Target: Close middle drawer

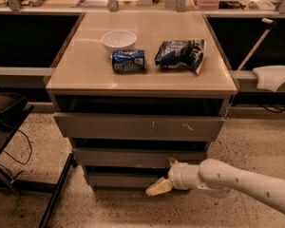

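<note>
The middle drawer is a plain grey front under the scratched top drawer front. It sits further in than the top front, with a dark gap above it. My gripper is at the drawer's lower right, against the cabinet front. One fingertip touches the middle drawer front. The other pale fingertip points down left, in front of the bottom drawer. The fingers are spread and hold nothing. My white arm comes in from the lower right.
On the cabinet top stand a white bowl, a blue can on its side and a dark chip bag. A black stand with cables is at the left. A white object lies at the right. The floor is speckled.
</note>
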Motion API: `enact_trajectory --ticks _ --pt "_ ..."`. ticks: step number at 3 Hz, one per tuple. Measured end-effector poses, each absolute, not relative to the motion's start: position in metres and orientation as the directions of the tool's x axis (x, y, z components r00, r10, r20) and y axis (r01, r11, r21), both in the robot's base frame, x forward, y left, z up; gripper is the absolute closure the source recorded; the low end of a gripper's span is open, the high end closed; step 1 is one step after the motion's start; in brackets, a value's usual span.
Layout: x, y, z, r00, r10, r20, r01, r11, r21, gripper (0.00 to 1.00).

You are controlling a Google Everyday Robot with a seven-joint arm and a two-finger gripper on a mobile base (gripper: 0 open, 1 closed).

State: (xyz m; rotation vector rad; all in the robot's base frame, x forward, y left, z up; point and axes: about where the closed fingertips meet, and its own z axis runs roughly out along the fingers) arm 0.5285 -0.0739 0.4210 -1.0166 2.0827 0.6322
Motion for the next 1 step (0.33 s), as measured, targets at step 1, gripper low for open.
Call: enact_trajectory --ticks 1 --pt "0.5285 -0.0739 0.4209 -0.427 -0.461 -0.778 -0.815 0.568 0.112 0.00"
